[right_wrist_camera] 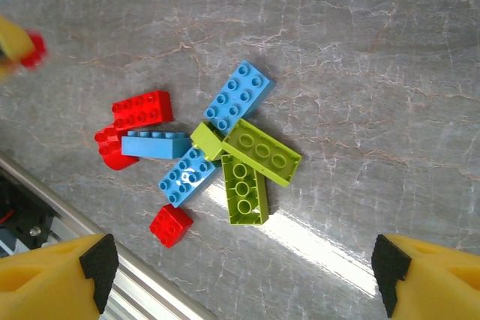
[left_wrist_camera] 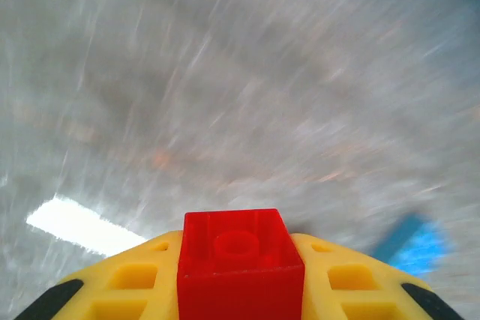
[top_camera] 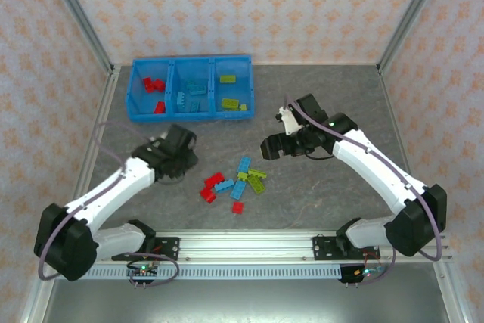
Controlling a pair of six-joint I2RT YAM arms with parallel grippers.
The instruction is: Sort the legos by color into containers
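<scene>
Left gripper [top_camera: 179, 153] clenched on a small red studded plastic brick [left_wrist_camera: 238, 260]. Bright blue plastic tray [top_camera: 190, 116] lies farther out on the grey table [top_camera: 325, 96]. Its left compartment [top_camera: 141, 97], which holds red bricks, sits beyond the claw and slightly left. Left arm is the nearer one. Only the tray's near wall stands between. Right gripper [top_camera: 274, 147] spread wide and empty, over the loose pile of red, blue and green bricks [right_wrist_camera: 214, 144].

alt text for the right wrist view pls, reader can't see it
A loose pile of legos in red, light blue and lime green lies on a grey marbled table, seen from above. The right gripper hangs open over it, its yellow fingertips at the bottom corners. A metal rail crosses the lower left.
</scene>
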